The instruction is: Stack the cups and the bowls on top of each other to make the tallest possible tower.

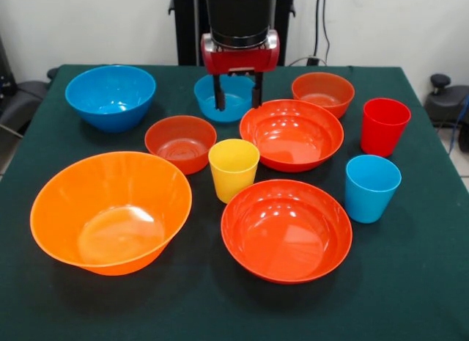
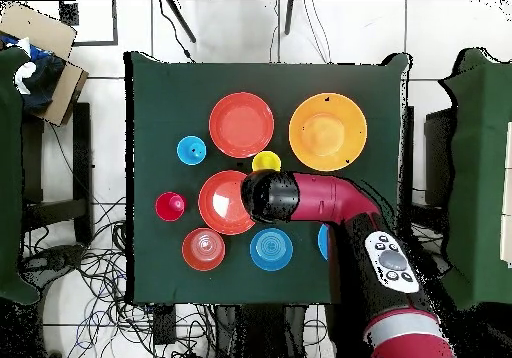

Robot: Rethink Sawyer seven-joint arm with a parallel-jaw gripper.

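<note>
The bowls and cups all stand apart, nothing stacked. The gripper (image 1: 238, 100), jaws released and empty, hangs beside the yellow cup (image 1: 234, 169) (easily toppled) and could clip it descending.

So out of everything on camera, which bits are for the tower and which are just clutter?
For the job:
huge orange bowl
large blue bowl
small blue bowl
small red-orange bowls
wide red-orange bowls
yellow cup
light blue cup
red cup
Nothing is stacked yet.

Lying about:
cardboard box
floor cables
</note>
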